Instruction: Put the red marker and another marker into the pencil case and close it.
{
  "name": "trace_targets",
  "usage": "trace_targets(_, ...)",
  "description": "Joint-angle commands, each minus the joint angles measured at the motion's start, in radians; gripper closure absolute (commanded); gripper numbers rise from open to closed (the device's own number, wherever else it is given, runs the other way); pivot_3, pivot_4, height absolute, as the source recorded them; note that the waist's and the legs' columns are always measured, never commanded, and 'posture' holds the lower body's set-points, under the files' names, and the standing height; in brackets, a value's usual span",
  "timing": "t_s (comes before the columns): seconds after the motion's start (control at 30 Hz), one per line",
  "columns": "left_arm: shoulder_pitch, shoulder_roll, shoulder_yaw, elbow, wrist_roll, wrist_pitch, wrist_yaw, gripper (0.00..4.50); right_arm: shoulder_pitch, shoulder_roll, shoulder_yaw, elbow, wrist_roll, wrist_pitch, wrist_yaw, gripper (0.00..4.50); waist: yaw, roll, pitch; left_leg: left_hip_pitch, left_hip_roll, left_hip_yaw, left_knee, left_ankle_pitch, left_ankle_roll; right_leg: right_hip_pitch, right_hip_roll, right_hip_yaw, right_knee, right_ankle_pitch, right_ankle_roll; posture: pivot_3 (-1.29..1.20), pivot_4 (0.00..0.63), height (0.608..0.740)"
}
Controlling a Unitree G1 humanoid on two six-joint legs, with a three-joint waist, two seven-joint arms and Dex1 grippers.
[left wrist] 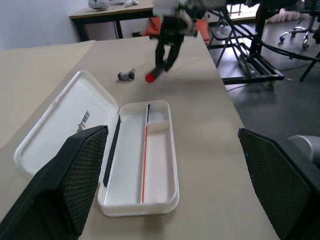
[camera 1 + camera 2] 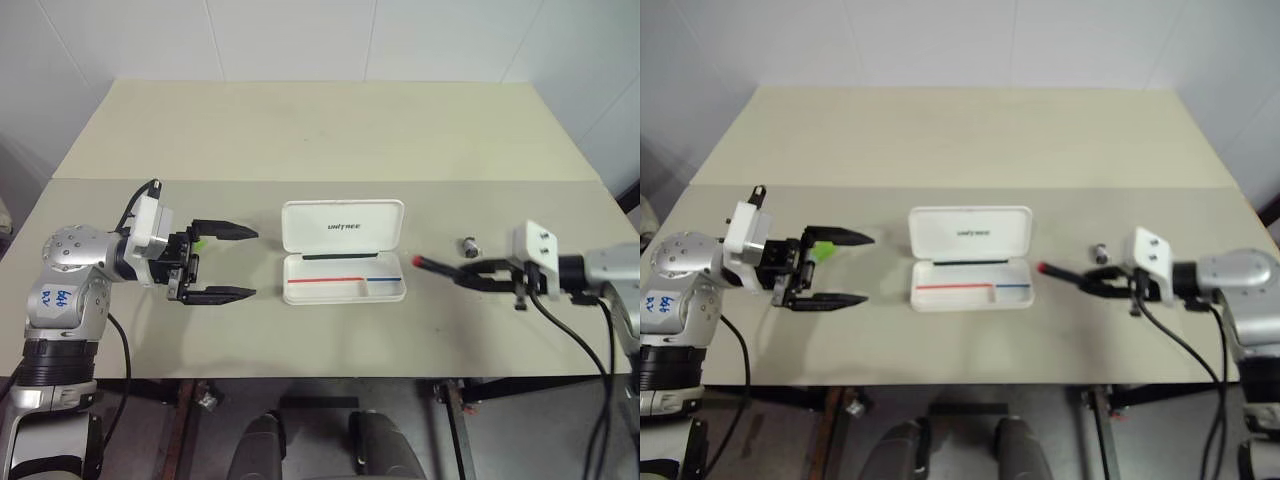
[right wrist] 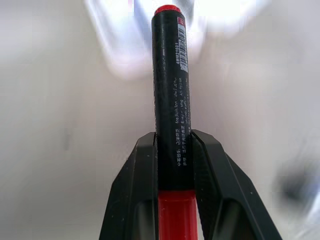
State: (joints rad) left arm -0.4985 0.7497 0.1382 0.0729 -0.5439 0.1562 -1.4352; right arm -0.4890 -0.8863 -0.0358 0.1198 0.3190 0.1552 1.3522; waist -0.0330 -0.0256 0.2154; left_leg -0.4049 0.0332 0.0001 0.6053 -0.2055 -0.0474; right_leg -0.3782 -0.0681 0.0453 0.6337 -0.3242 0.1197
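The white pencil case (image 2: pixel 345 278) lies open mid-table, its lid (image 2: pixel 342 226) flat on the far side and red and blue stripes in the tray. To its right, just above the table, my right gripper (image 2: pixel 465 272) is shut on the red marker (image 3: pixel 170 100). It grips the black barrel, and the red tip (image 2: pixel 418 262) points at the case. Left of the case my left gripper (image 2: pixel 225 262) stands wide open with nothing between its fingers. A bit of the light-green marker (image 2: pixel 823 248) shows by the base of its far finger; the rest is hidden.
A small dark grey cylinder (image 2: pixel 468 245) lies on the table just beyond the right gripper. The beige table (image 2: pixel 320 130) stretches far behind the case. Black cables hang from both wrists over the near edge.
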Motion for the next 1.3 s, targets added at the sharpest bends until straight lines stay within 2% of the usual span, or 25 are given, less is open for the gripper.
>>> trace_targets(0.03,-0.004,0.024,0.018,0.009,0.009,-0.03,-0.008,0.0,-0.076,0.057,0.049,-0.117,0.055,0.081,-0.011,3.92,0.002,0.0,0.0,0.0,0.0,0.0,0.0,0.0,0.0,0.0,0.0,0.0,0.0,0.0,0.0,0.0,0.15,0.74)
trace_targets(0.23,0.016,0.033,0.025,0.013,0.016,-0.048,0.002,0.0,-0.221,0.226,0.215,-0.066,-0.048,0.036,-0.04,3.92,0.004,0.0,0.0,-0.002,0.0,0.0,0.0,-0.003,0.0,-0.001,0.0,0.0,-0.002,0.0,0.0,0.0,0.15,0.74)
trace_targets(0.47,0.037,0.043,0.04,-0.009,0.015,-0.047,0.023,0.0,-0.315,0.364,0.315,0.104,-0.175,-0.085,-0.088,3.92,0.004,0.0,0.0,-0.006,0.0,0.001,0.0,-0.003,0.001,-0.007,0.0,0.0,0.0,0.0,0.0,0.0,0.15,0.74)
trace_targets(0.6,0.058,0.047,0.05,-0.032,0.008,-0.043,0.037,0.0,-0.339,0.377,0.333,0.191,-0.226,-0.165,-0.085,3.92,0.004,0.0,0.0,-0.017,0.001,0.002,0.007,-0.003,0.001,-0.019,0.001,0.001,0.009,0.0,0.0,0.0,0.15,0.74)
trace_targets(0.87,0.086,0.046,0.056,-0.068,-0.003,-0.034,0.062,0.0,-0.382,0.36,0.335,0.345,-0.318,-0.306,-0.092,3.92,0.002,0.0,0.0,-0.016,0.001,0.002,0.008,-0.002,0.001,-0.019,0.002,0.002,0.013,0.0,0.0,0.0,0.15,0.74)
trace_targets(1.2,0.076,0.041,0.048,-0.076,-0.008,-0.025,0.073,0.0,-0.412,0.39,0.319,0.365,-0.304,-0.311,-0.087,3.92,-0.002,0.0,0.0,-0.016,0.002,0.002,0.008,-0.002,0.001,-0.019,0.004,0.003,0.013,0.0,0.0,0.0,0.15,0.74)
trace_targets(1.3,0.068,0.04,0.047,-0.069,-0.007,-0.027,0.073,0.0,-0.409,0.384,0.323,0.362,-0.302,-0.295,-0.064,2.87,-0.001,0.0,0.0,-0.016,0.002,0.002,0.008,-0.002,0.001,-0.019,0.004,0.003,0.013,0.0,0.0,0.0,0.15,0.74)
